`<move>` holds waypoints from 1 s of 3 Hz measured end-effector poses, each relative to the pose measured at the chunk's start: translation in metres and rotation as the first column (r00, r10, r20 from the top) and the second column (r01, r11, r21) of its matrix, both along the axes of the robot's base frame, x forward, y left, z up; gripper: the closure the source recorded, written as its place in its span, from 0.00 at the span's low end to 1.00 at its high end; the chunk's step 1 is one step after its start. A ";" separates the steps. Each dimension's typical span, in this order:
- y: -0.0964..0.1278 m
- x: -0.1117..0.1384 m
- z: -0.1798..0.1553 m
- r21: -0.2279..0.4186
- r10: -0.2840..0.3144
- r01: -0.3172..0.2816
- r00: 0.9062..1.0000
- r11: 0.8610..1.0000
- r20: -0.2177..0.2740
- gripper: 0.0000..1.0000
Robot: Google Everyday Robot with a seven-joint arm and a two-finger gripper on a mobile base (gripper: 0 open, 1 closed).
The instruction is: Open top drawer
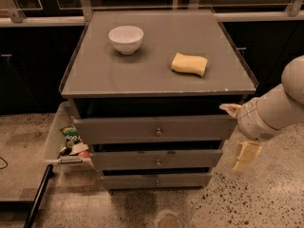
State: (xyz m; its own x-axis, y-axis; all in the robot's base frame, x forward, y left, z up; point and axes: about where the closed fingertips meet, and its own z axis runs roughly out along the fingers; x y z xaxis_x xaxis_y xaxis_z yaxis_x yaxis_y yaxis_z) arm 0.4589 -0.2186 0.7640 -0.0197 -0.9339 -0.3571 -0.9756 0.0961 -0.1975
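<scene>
The top drawer (142,128) is the widest grey front of three, just under the cabinet's grey top (156,75). It has a small round knob (158,132) at its centre and a dark gap above it. My gripper (239,133) hangs at the drawer's right end, beside the cabinet's right front corner. Its cream fingers (247,156) are spread apart and hold nothing. The upper finger is level with the drawer's top edge, the lower one level with the middle drawer (156,159). My gripper is well right of the knob.
A white bowl (126,38) and a yellow sponge (189,63) lie on the cabinet top. The bottom drawer (156,180) sits lowest. A clear plastic bin (57,137) with snack bags stands left of the cabinet. A black pole (38,196) lies at lower left.
</scene>
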 end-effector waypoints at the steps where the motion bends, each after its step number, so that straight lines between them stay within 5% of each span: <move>1: 0.001 0.059 -0.064 0.100 0.038 -0.047 0.995 0.994 0.093 0.00; 3: 0.003 0.079 -0.085 0.094 0.026 -0.033 0.996 0.995 0.081 0.00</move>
